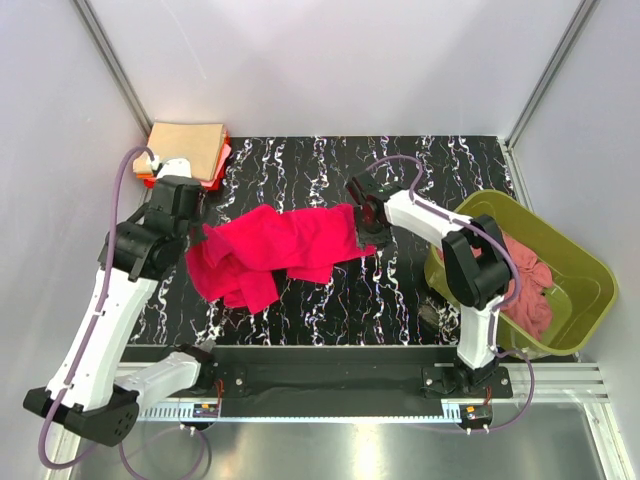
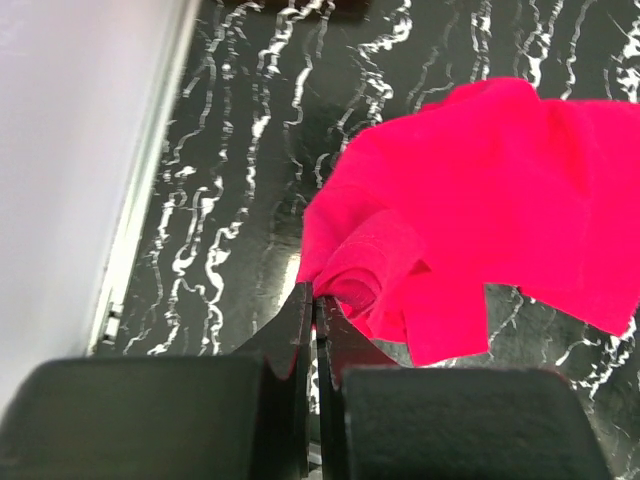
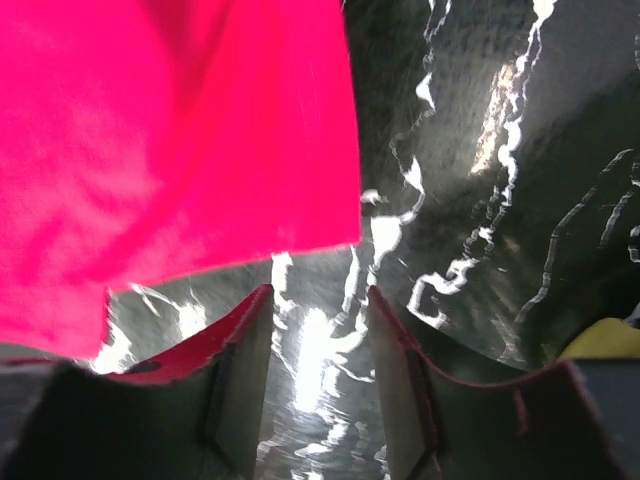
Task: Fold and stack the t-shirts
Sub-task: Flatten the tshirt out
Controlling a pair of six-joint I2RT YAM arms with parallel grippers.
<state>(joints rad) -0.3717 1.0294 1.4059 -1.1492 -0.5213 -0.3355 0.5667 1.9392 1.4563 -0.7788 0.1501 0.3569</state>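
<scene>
A bright crimson-pink t-shirt [image 1: 280,250] lies crumpled across the middle of the black marbled table. My left gripper [image 1: 197,238] is shut on its left edge; in the left wrist view the jaws [image 2: 315,295] pinch a fold of the crimson cloth [image 2: 480,200]. My right gripper [image 1: 366,232] is open and empty at the shirt's right edge; in the right wrist view it [image 3: 318,300] hovers just off the cloth's corner [image 3: 170,140]. A stack of folded shirts, tan on top [image 1: 187,148], sits at the back left. A dusty rose shirt [image 1: 525,285] lies in the tub.
An olive-green tub [image 1: 580,270] stands at the right edge of the table. White walls with metal posts close in the back and sides. The arms' base rail [image 1: 330,378] runs along the near edge.
</scene>
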